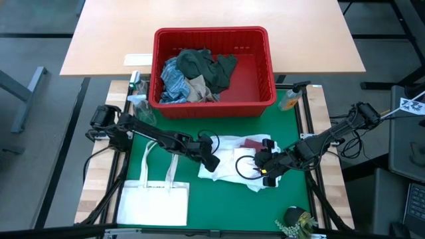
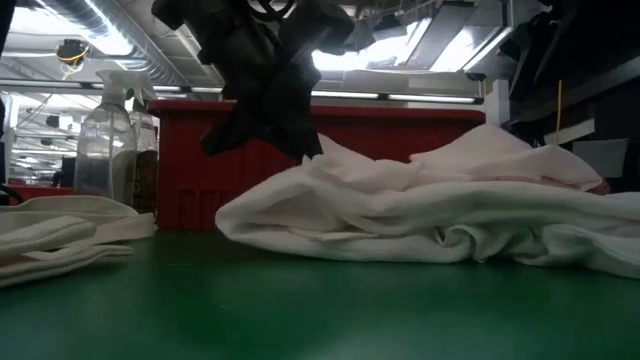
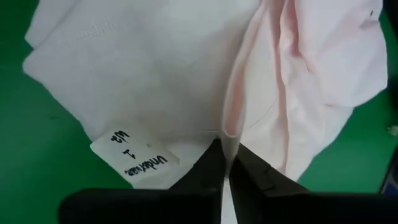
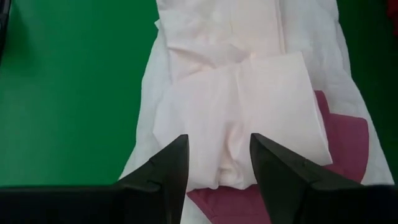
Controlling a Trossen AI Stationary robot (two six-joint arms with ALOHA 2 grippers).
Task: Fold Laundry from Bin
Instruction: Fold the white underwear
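The bin [image 1: 212,66] holds dark green, striped and tan laundry [image 1: 196,74]. A white garment [image 3: 155,74] lies on the green table [image 1: 199,206], tag reading "Under…". Left tool [image 3: 225,163] pinches its fold; right tool [image 4: 217,155] stands apart above it.

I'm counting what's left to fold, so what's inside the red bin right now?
The red bin holds a heap on its left side: dark green cloth, blue striped cloth and beige cloth. Anything beneath the heap is covered.

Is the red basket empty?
No, the red basket holds a heap of clothes, dark green, striped blue and beige, piled toward one side.
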